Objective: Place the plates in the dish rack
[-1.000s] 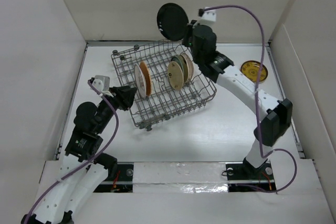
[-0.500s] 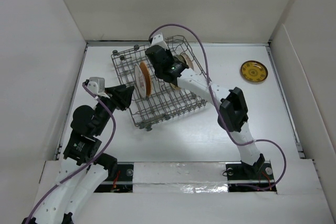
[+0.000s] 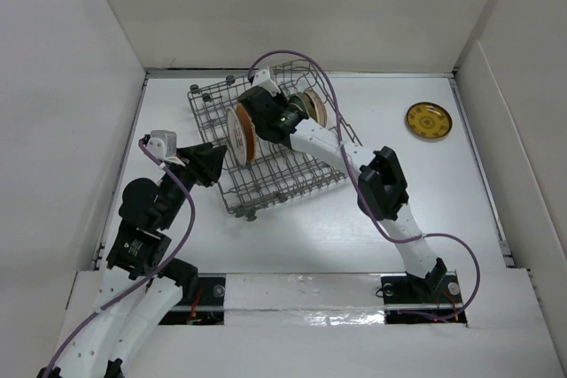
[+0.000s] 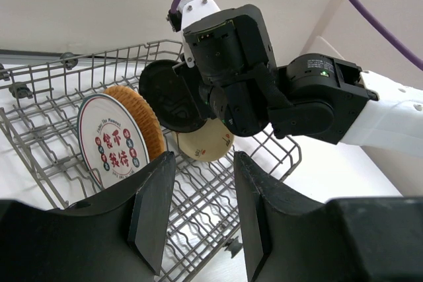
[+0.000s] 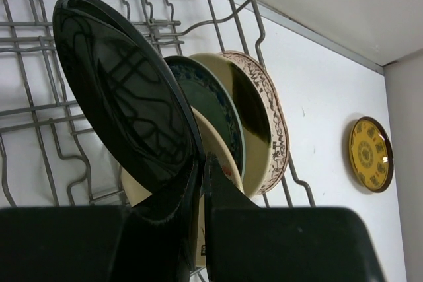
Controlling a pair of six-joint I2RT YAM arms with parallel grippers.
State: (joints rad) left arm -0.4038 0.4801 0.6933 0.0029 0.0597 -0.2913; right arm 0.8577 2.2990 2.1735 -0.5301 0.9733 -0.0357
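Right hand (image 5: 203, 166) pinching black plate (image 5: 122, 84); contact with rack (image 3: 285, 180) unclear.

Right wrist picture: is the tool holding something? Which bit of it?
Yes. The right tool is pinching the glossy black round plate by its thin outer rim. The left tool is open and holds nothing.

I saw the black plate (image 5: 125, 90) as highly glossy, mirroring the wires of the dish rack (image 3: 283, 179), which looked like dull grey metal. The orange plate (image 4: 147, 123) had a rough, woven-looking rim. The yellow plate (image 5: 370, 154) seemed glazed, though it was small in view. The right gripper (image 5: 202, 163) looked like matt black plastic, and the surface (image 3: 354, 227) was matt white.
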